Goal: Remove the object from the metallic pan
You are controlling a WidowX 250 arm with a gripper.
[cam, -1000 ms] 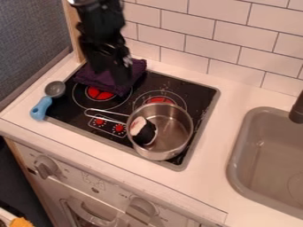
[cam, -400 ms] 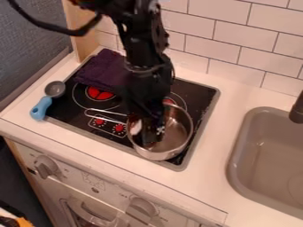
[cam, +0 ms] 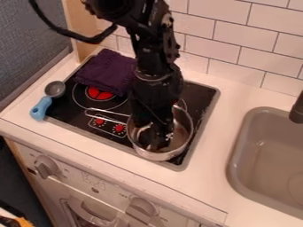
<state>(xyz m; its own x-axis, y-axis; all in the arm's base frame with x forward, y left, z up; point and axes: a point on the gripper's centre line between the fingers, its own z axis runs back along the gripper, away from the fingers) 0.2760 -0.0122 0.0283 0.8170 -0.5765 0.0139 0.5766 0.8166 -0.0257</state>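
Observation:
The black gripper [cam: 156, 138] hangs down inside the metallic pan [cam: 182, 141], over its left and middle part. The pan stands on the front right of the black stove, its wire handle pointing left. The black and white object that lay in the left part of the pan is hidden behind the gripper, so whether it is held cannot be told.
A folded purple cloth [cam: 106, 71] lies on the back left of the stove [cam: 203, 96]. Left of the stove rests a blue-handled scoop [cam: 41, 107]. The grey sink [cam: 266, 155] is at the right, and a tiled wall stands behind.
From above the purple cloth, the arm has moved right and forward, down into the pan. It now covers the black and white object; the cloth is uncovered and the pan has stayed put.

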